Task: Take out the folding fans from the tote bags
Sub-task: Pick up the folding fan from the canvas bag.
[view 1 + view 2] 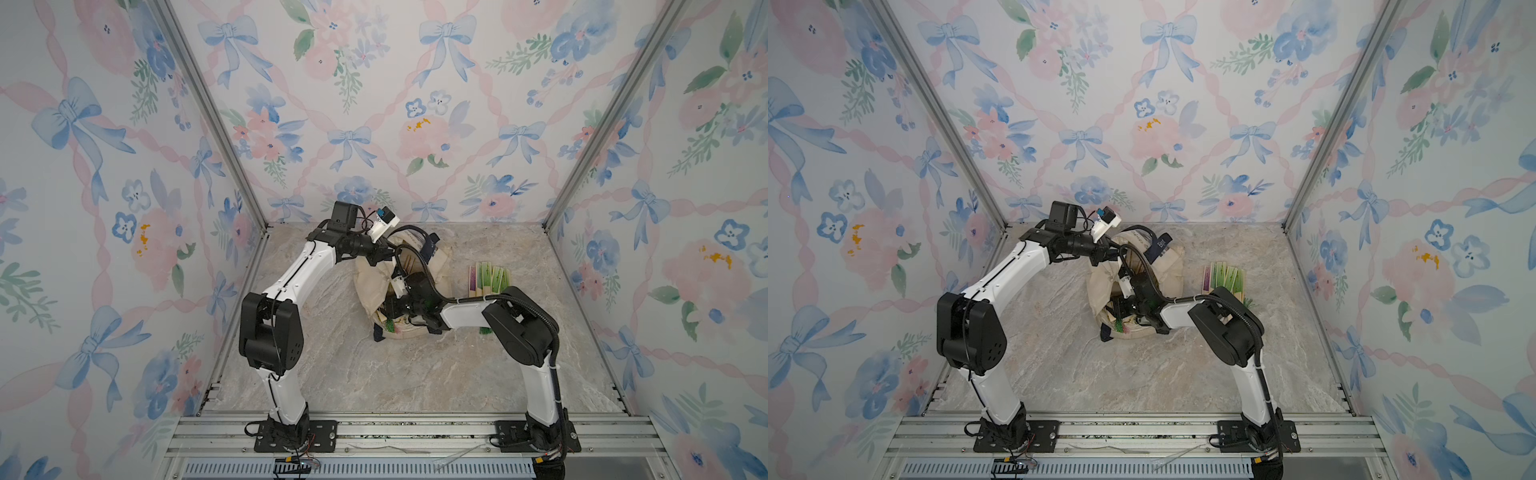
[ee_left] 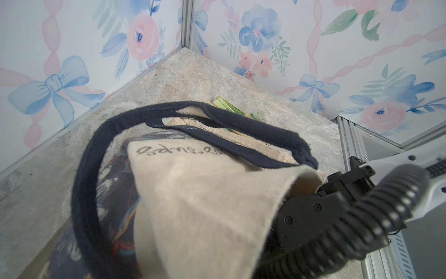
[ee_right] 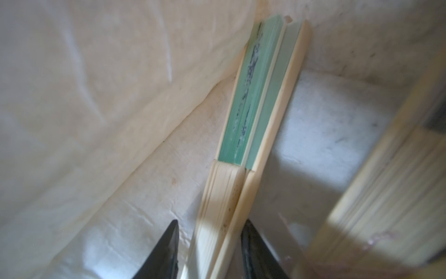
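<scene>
worktop (image 1: 374, 374): marbled grey, runs from the arm bases back to the walls, carries the bag and the loose fans

tote bag (image 1: 372, 286): slumps at mid-worktop, cream cloth, mouth turned toward the arm bases

green tassel (image 1: 390, 326): pokes out at the near lip of the mouth, with a pink one just beside it

right gripper (image 3: 210, 221): reaches in through the mouth, deep inside the cloth; jaws part-spread, one each side of the bamboo ribs of a green fan (image 3: 248, 108) lying on the bag's inner floor; cannot tell whether they press it

second fan (image 3: 386, 193): blurred, close beside the first, also inside the bag

loose fans (image 1: 490, 277): lie side by side on the worktop on the right arm's side of the bag, apart from it; mostly green, with the purple fan (image 1: 473, 279) nearest the bag; near ends hidden under the right arm

left gripper (image 1: 381, 254): sits at the bag's far part on the left arm's side; jaws pressed together on a fold of cream cloth, pulled up into a peak

navy strap (image 2: 84, 181): loops over the printed, lettered side

walls (image 1: 374, 124): floral, farthest back
</scene>
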